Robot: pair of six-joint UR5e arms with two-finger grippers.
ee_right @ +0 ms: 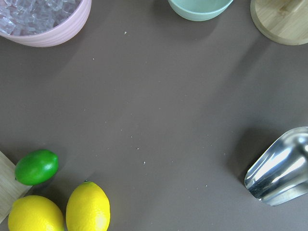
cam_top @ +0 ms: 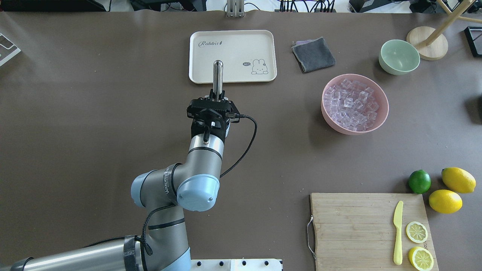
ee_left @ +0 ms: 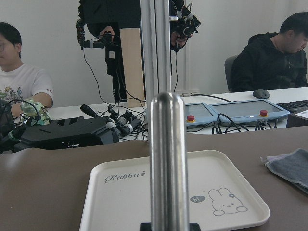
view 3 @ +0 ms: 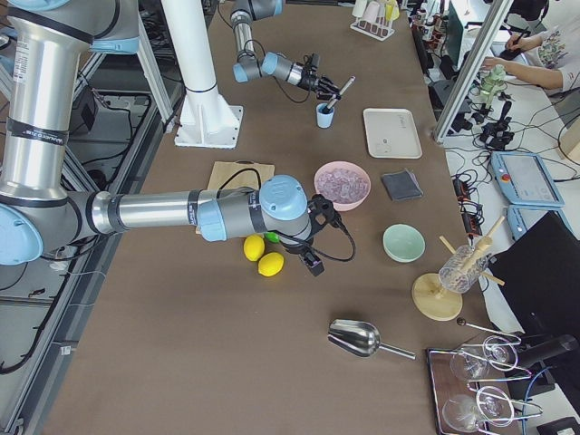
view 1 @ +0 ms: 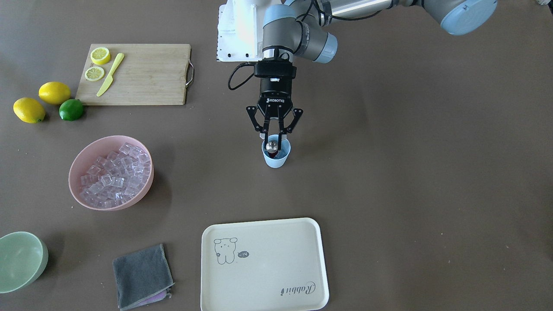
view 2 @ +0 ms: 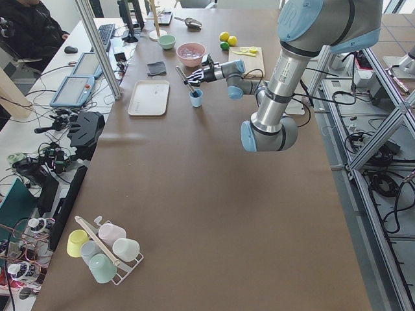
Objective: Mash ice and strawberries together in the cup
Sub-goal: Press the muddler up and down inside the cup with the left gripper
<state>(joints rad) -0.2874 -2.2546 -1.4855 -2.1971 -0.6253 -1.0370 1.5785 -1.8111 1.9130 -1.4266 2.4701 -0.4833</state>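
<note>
Left gripper (view 1: 274,131) squeezed tight on metal masher (cam_top: 217,73), right above cup (view 1: 276,160). Masher leans: bottom end in cup, top tipped away from robot. Red bit in cup, likely strawberry (view 1: 279,152). Right gripper (view 3: 313,263) far from cup; wide open.

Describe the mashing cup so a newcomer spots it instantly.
Start at the cream tray and look toward the robot's base: the cup stands alone mid-table, under the left gripper. It is a small light blue tumbler, far narrower than the pink bowl.
</note>
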